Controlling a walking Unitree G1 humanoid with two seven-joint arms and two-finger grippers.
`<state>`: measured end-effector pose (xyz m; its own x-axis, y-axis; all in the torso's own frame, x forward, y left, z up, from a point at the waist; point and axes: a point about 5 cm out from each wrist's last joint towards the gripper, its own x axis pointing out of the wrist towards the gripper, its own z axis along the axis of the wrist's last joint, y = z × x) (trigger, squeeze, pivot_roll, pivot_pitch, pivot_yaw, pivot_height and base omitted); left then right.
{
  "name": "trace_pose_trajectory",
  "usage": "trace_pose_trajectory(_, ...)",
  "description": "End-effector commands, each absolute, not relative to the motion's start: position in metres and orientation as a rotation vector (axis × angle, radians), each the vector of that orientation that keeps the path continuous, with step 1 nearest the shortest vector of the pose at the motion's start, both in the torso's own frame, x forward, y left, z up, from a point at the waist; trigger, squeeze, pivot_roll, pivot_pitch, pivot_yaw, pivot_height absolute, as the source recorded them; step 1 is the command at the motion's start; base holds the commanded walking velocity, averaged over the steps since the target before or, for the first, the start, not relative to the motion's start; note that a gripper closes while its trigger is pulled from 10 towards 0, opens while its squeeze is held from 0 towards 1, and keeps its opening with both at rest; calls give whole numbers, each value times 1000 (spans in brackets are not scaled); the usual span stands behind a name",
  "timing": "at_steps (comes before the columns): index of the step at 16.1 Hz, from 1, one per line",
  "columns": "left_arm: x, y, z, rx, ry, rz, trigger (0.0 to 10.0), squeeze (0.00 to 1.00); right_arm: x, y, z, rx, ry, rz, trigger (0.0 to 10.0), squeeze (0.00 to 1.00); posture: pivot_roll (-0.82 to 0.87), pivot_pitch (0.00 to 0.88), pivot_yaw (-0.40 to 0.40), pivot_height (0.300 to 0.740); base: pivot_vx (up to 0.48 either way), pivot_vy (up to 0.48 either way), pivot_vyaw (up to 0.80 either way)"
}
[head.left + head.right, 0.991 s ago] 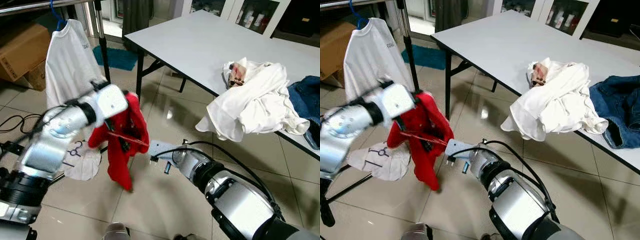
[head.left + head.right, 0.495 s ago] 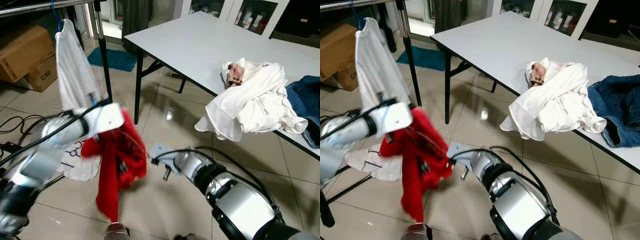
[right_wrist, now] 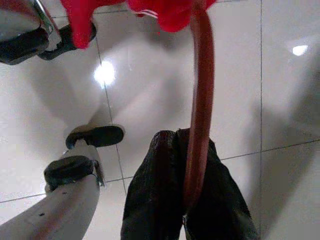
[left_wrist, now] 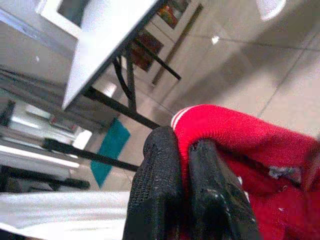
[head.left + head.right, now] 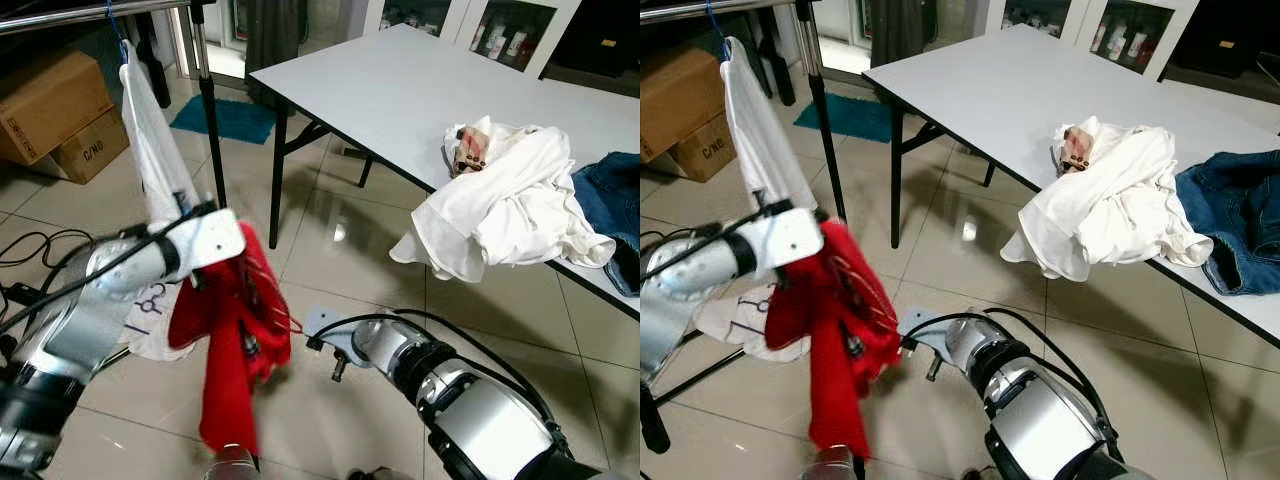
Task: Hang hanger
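A red garment [image 5: 232,350] droops from a thin red hanger [image 3: 202,75] low over the tiled floor, in front of the clothes rack. My left gripper [image 4: 182,145] is shut on the garment's white-trimmed collar [image 4: 210,125]. In the eye views its fingers are buried in the cloth below the silver wrist [image 5: 205,240]. My right gripper [image 3: 189,140] comes in from the right and is shut on the hanger's red bar. Above and to the left runs the rack's rail [image 5: 90,12], where a white T-shirt [image 5: 150,150] hangs from a blue hanger [image 5: 113,18].
The rack's black upright pole [image 5: 207,110] stands just behind the garment. A grey table [image 5: 400,80] at right carries a white clothes pile [image 5: 510,205] and jeans [image 5: 610,190]. Cardboard boxes [image 5: 50,100], a teal mat [image 5: 235,115] and floor cables [image 5: 30,245] lie to the left.
The red garment has swung down and now hangs longer and lower. The white T-shirt on the rail has turned from facing me to edge-on. My right gripper has shifted slightly lower.
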<state>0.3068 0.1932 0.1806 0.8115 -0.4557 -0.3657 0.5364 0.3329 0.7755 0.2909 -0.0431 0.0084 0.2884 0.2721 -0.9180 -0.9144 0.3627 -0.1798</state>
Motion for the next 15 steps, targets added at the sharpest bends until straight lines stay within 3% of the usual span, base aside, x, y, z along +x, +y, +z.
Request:
trace_pose_trajectory(1,310,186,199,1067,-6,-633,10000,0,292,-46,8,-880,946,923,10000,0,177,59,-93,740,0,0,0)
trace_pose_trajectory(9,299,166,206,1081,-4,-746,10000,0,298,-40,17,-753,960,853,10000,0,186,61,-93,740,0,0,0)
trace_pose_trajectory(15,301,141,217,1089,-96,-733,10000,0,295,-35,15,-812,943,873,10000,0,192,61,-90,740,0,0,0)
